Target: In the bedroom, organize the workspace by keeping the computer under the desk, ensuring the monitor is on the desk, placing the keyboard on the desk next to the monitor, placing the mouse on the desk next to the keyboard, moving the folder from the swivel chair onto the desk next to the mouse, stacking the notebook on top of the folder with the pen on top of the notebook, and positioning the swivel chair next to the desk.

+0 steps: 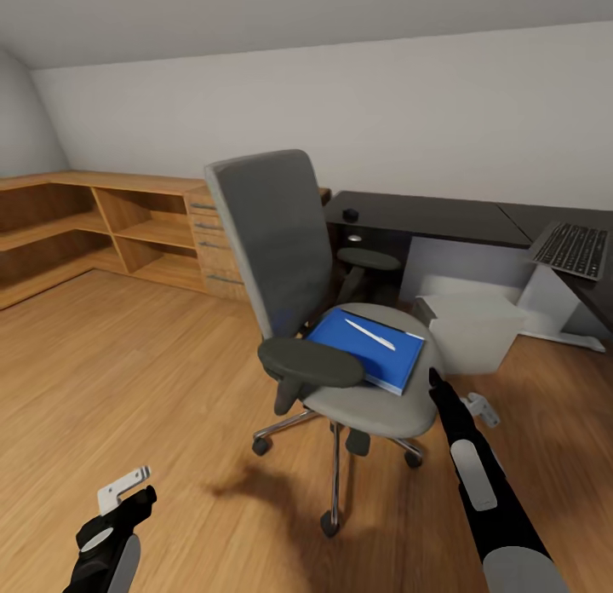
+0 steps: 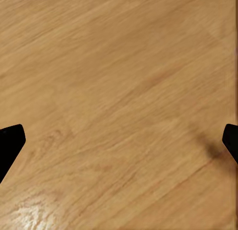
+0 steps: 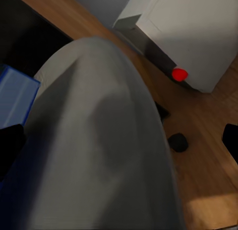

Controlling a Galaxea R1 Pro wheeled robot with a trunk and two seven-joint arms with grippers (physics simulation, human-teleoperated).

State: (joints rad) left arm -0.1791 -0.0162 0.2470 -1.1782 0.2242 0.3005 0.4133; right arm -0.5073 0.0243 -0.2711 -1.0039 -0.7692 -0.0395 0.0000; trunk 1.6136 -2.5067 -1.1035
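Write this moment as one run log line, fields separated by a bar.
phase: reaching for folder | folder: on swivel chair seat, pen on top | right gripper: open, beside seat | left gripper: open, over floor

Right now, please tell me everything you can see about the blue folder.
The folder is a flat, bright blue rectangle with pale edges, thin and stiff-looking. It lies closed on the grey seat of the swivel chair, behind the near armrest, and a white pen rests slantwise on its cover. Neither gripper touches it.

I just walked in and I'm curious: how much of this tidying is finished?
Little. The keyboard lies on the desk. The folder and pen sit on the swivel chair. The right gripper hangs open beside the seat; the left gripper is open over bare floor.
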